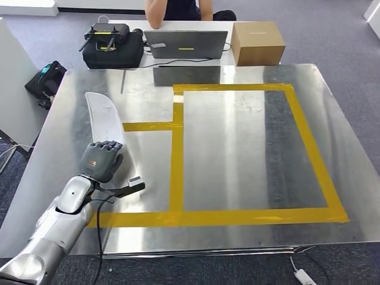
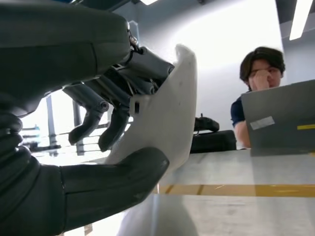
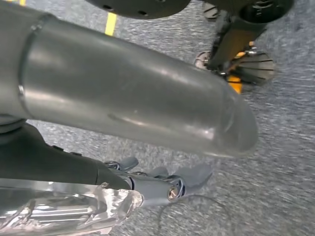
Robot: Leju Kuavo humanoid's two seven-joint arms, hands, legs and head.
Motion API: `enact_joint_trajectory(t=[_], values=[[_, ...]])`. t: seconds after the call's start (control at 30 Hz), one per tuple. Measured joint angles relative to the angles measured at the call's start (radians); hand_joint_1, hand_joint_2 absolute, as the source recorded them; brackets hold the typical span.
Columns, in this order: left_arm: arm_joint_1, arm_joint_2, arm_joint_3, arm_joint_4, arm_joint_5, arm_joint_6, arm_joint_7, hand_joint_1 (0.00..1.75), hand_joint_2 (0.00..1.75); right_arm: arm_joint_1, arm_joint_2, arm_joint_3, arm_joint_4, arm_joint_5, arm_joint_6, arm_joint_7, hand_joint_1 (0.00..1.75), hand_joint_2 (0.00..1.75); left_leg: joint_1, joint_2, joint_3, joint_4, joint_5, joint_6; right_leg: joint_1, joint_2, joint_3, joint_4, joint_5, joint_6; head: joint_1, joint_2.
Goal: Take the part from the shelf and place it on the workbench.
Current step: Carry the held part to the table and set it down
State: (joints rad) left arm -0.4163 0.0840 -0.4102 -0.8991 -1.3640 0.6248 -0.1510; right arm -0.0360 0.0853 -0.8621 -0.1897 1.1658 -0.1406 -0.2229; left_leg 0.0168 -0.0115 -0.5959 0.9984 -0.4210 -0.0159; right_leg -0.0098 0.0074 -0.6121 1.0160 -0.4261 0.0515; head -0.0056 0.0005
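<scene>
Part point(image 1: 104, 119): white, thin, curved, blade-like plate, broad near the grip and tapering toward a rounded far tip, surface matte with faint grey mottling; in the left wrist view point(image 2: 169, 113) pale, smooth, with a rounded upper edge and a small dark notch near the fingers. Location: over the left portion of the metal workbench point(image 1: 251, 148), outside the yellow tape rectangle point(image 1: 313, 154), lower end at the tabletop; contact with the surface not determinable. Left hand point(image 1: 101, 160): clamped on the near end of the part, thumb point(image 2: 118, 179) beneath, fingers point(image 2: 111, 105) wrapped over the opposite face. Right hand point(image 3: 163, 184): hanging above grey carpet point(image 3: 282, 162), fingers extended, nothing held. Beyond the workbench: laptop point(image 1: 186, 44), black case point(image 1: 112, 52), cardboard box point(image 1: 257, 43), seated person point(image 1: 179, 10).
</scene>
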Motion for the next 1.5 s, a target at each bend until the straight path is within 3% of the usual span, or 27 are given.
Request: enact_joint_trajectory(t=[0.03,0.1,0.2,0.4,0.57,0.9,1.03,1.1,1.2,1.23,1.27,1.3,1.4,1.47,1.5], values=[[-0.005,-0.001,0.0,0.003,0.001,0.003,0.002,0.0,0.0,0.0,0.002,0.0,0.0,0.0,0.0,0.0,0.0,0.0,0.0,-0.001,0.0,0.0,0.001,0.002,-0.001,0.002,0.0,-0.003,0.002,0.002,-0.002,0.0],[-0.011,-0.004,-0.001,0.006,0.009,0.007,0.004,0.0,0.0,-0.001,0.006,-0.002,0.0,-0.001,-0.002,0.002,0.0,0.0,0.0,0.0,0.003,-0.005,0.004,0.008,-0.001,0.006,0.0,-0.003,0.001,0.003,-0.003,0.0],[-0.016,-0.008,-0.003,0.01,0.012,0.008,0.006,0.0,0.0,-0.003,0.006,-0.006,0.0,-0.001,-0.003,0.008,0.0,0.0,0.001,0.001,0.013,-0.02,0.003,0.007,0.0,0.012,0.0,-0.003,-0.003,-0.004,-0.004,0.0],[-0.017,-0.008,-0.004,0.014,0.012,0.011,0.009,0.0,0.0,-0.004,0.006,-0.013,0.0,-0.002,-0.003,0.015,0.0,0.0,0.002,0.002,0.017,-0.031,0.005,-0.013,0.003,0.011,0.001,-0.003,-0.005,-0.014,-0.003,0.0],[-0.016,-0.009,-0.004,0.016,0.01,0.017,0.013,0.0,0.0,-0.004,0.006,-0.016,0.0,-0.002,-0.003,0.017,0.0,0.0,0.002,0.002,0.017,-0.031,0.007,-0.017,0.002,0.011,0.002,-0.003,-0.003,-0.017,-0.003,0.0],[0.013,0.013,0.006,0.007,0.05,0.029,0.016,0.0,0.0,-0.003,0.012,-0.02,0.0,0.001,-0.003,0.013,0.0,0.0,-0.004,0.002,0.016,-0.021,0.001,-0.006,-0.005,0.01,0.005,-0.006,0.0,-0.008,-0.003,0.0],[0.029,0.026,0.017,-0.01,0.072,0.018,0.001,0.0,0.0,-0.004,0.014,-0.024,0.0,0.004,-0.004,0.013,0.0,0.0,-0.005,0.003,0.017,-0.022,0.006,0.006,-0.008,0.011,0.009,-0.011,0.003,0.005,-0.003,0.0],[0.036,0.032,0.024,-0.022,0.078,0.008,-0.004,0.0,0.0,-0.003,0.014,-0.024,0.0,0.006,-0.005,0.014,0.0,0.0,0.002,0.007,0.021,-0.035,0.017,0.013,-0.006,0.008,-0.001,0.011,-0.02,0.013,-0.001,0.0],[0.057,0.044,0.034,-0.03,0.083,-0.005,-0.006,0.0,0.0,-0.003,0.014,-0.025,0.0,0.009,-0.006,0.016,0.0,0.0,0.009,0.014,0.021,-0.04,0.023,0.015,-0.008,0.002,-0.065,0.177,-0.116,0.024,0.005,0.0],[0.067,0.049,0.036,-0.031,0.085,-0.009,-0.007,0.0,0.0,-0.002,0.015,-0.025,0.0,0.011,-0.006,0.016,0.0,0.0,0.009,0.015,0.02,-0.039,0.023,0.014,-0.011,0.001,-0.084,0.233,-0.137,0.028,0.004,0.0],[0.076,0.053,0.038,-0.032,0.086,-0.012,-0.008,0.0,0.0,-0.001,0.015,-0.025,0.0,0.013,-0.006,0.017,0.0,0.0,0.011,0.016,0.018,-0.037,0.024,0.013,-0.013,0.0,-0.09,0.259,-0.141,0.032,0.004,0.0],[0.084,0.056,0.039,-0.033,0.087,-0.014,-0.008,0.0,0.0,0.0,0.015,-0.025,0.0,0.014,-0.006,0.017,0.0,0.0,0.014,0.016,0.016,-0.035,0.025,0.01,-0.015,0.0,-0.078,0.246,-0.126,0.036,0.004,0.0],[0.1,0.067,0.046,-0.038,0.087,-0.015,-0.008,0.0,0.0,-0.004,0.017,-0.025,0.0,0.018,-0.005,0.015,0.0,0.0,0.024,0.014,0.007,-0.025,0.026,-0.011,-0.022,0.001,0.03,0.062,-0.056,0.051,0.006,0.0],[0.108,0.077,0.053,-0.046,0.089,-0.016,-0.008,0.0,0.0,-0.008,0.022,-0.025,0.0,0.021,-0.003,0.014,0.0,0.0,0.023,0.012,0.001,-0.017,0.031,-0.028,-0.021,0.009,0.058,0.013,-0.05,0.038,0.007,0.0],[0.113,0.082,0.056,-0.051,0.089,-0.018,-0.008,0.0,0.0,-0.009,0.025,-0.025,0.0,0.022,-0.003,0.014,0.0,0.0,0.022,0.011,-0.002,-0.016,0.036,-0.035,-0.019,0.013,0.052,0.021,-0.048,0.024,0.007,0.0]])
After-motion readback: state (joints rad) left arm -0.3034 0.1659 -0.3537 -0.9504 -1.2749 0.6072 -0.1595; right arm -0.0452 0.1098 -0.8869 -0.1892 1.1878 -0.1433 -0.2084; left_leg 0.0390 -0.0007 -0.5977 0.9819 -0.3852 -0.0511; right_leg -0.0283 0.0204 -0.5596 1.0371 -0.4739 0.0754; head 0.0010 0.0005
